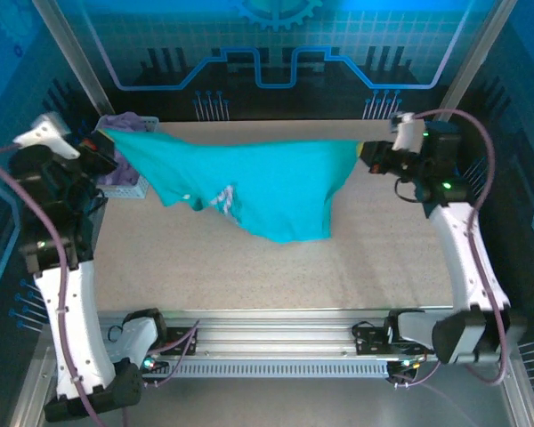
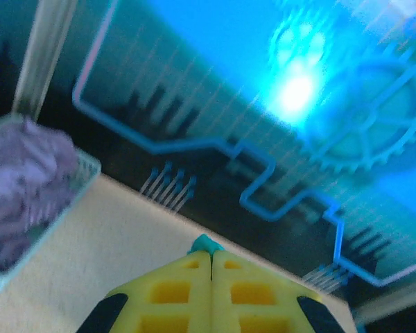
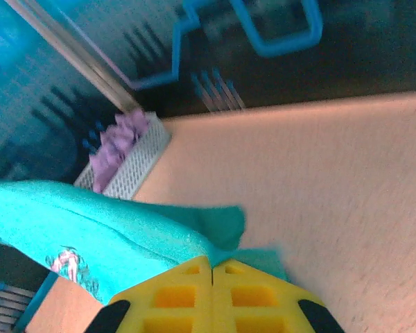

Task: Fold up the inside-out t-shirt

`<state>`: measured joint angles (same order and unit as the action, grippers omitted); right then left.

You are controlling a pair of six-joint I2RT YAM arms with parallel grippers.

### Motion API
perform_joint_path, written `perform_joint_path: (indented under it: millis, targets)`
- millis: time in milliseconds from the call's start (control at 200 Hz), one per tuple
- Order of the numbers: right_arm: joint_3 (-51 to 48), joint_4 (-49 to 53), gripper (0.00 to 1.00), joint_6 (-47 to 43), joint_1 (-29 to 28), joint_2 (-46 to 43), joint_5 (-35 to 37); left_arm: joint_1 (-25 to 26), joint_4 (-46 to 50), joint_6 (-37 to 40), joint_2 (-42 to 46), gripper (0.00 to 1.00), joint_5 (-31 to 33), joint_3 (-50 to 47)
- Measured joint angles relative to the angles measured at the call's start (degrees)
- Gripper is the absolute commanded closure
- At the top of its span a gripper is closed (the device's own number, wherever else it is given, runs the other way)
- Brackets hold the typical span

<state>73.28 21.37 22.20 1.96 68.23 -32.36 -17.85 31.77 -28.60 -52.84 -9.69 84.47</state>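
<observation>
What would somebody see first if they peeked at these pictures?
The big teal t-shirt jumps out. It hangs stretched in the air above the table, pinched by the left claw at one end and the right claw at the other. Next comes the purple cloth, heaped in a basket at the table's far left corner.

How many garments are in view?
2. The teal t-shirt hangs stretched between the left tool and right tool; a lavender garment sits bunched in the basket at far left, where more may be hidden.
</observation>
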Motion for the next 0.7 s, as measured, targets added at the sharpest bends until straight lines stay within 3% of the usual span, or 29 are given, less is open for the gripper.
perform_joint_path:
  millis: [165, 325, 460, 555, 700]
  targets:
    - [5.81, 3.06, 1.0, 0.28, 1.07, -5.73, 0.48, -0.28, 1.57, 0.04, 0.33, 1.0, 0.61, 9.75]
    - [6.14, 7.78, 1.0, -0.83, 1.09, -9.05, 3.06, -0.26, 4.68, 0.76, -0.07, 1.0, 0.81, 13.33]
    - [5.29, 8.9, 1.0, -1.2, 1.09, -11.43, 5.66, -0.24, 3.56, 0.48, -2.01, 1.0, 0.61, 10.45]
    - [6.51, 6.62, 1.0, -0.94, 0.24, -7.91, 7.58, 1.51, 2.93, 0.07, -8.46, 1.0, 1.14, 9.86]
    - [14.38, 3.67, 1.0, -0.76, -2.12, 5.22, 11.61, 4.39, 1.62, -0.22, -23.32, 1.0, 1.51, 14.34]
